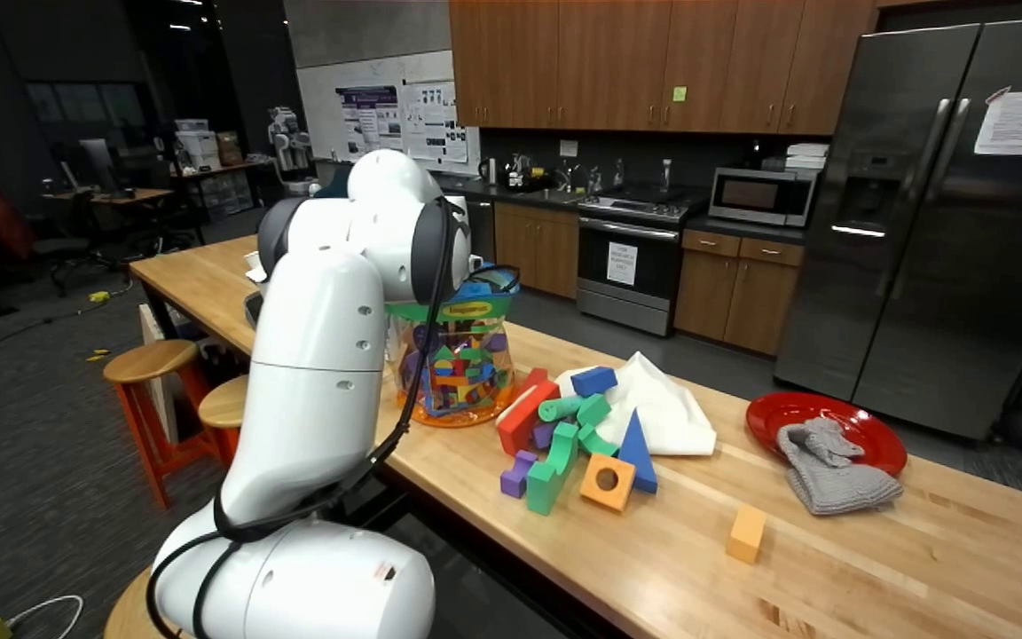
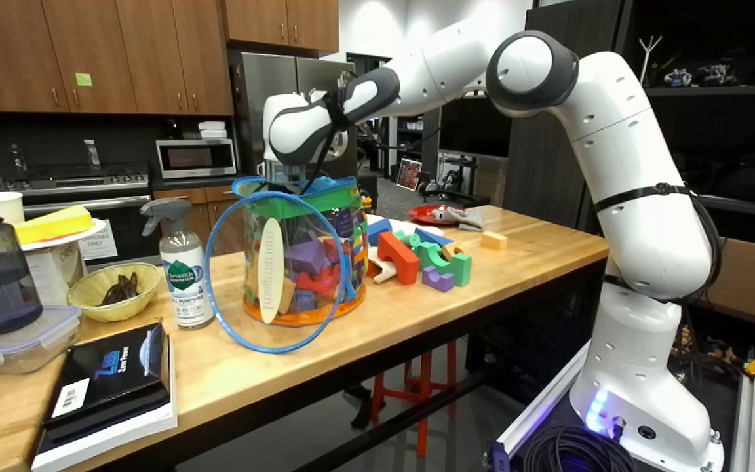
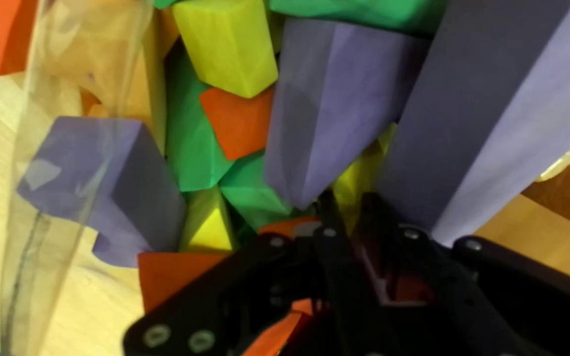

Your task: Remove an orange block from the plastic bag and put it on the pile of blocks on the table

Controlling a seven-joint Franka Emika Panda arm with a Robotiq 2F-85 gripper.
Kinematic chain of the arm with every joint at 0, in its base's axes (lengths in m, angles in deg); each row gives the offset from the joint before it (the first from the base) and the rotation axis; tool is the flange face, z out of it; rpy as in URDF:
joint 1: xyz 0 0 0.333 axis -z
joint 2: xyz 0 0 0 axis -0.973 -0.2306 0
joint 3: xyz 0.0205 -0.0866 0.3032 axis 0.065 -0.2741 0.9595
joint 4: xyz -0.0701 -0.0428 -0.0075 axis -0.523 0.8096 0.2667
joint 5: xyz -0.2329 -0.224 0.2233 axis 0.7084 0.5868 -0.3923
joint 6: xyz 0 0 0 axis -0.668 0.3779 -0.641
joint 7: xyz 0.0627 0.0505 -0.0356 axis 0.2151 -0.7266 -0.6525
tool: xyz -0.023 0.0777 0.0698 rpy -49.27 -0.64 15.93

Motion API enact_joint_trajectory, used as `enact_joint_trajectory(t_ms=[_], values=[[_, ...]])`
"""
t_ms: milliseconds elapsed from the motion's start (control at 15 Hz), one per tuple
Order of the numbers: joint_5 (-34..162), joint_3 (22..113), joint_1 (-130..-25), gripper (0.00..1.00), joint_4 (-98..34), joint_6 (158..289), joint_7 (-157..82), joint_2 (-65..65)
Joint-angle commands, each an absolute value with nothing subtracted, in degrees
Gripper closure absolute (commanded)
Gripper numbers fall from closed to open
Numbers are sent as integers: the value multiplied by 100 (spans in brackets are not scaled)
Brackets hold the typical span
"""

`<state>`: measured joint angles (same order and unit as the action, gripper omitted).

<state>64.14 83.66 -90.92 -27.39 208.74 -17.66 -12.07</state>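
The clear plastic bag [image 1: 458, 355] of multicoloured blocks stands upright on the table; it also shows in an exterior view [image 2: 312, 262]. My hand reaches down through its top. In the wrist view my gripper [image 3: 349, 202] is among the blocks, its fingers close together between purple blocks. A yellow block [image 3: 356, 178] shows between the fingertips; whether it is gripped is unclear. Light-orange blocks lie at left [image 3: 144, 89] and right [image 3: 547, 242], and a red-orange block [image 3: 240, 121] is above left of the fingers. The pile of blocks [image 1: 564, 435] is beside the bag, also in an exterior view [image 2: 410, 255].
The bag's round blue-rimmed lid [image 2: 215, 295] hangs open at its side. A spray bottle [image 2: 184, 275], basket [image 2: 115, 292] and black box [image 2: 109, 373] stand near it. A white cloth [image 1: 671, 413], lone orange block [image 1: 746, 534] and red dish [image 1: 768, 413] lie beyond the pile.
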Motion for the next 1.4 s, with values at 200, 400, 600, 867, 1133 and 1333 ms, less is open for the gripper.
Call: enact_joint_trajectory(t_ms=[200, 400, 600, 867, 1133, 1333], values=[[6422, 8375, -9094, 72, -2706, 20852, -1778, -1230], [6471, 8353, -9104, 43, -2695, 20886, -1787, -1221], [6534, 8327, -9110, 25, -2677, 20873, -1807, -1174], [6592, 8313, -9102, 1, -2652, 21031, -1848, -1117], [6500, 8346, -9093, 0, -2647, 21607, -1934, -1159], [6418, 8387, -9103, 0, -2698, 21919, -1989, -1236]])
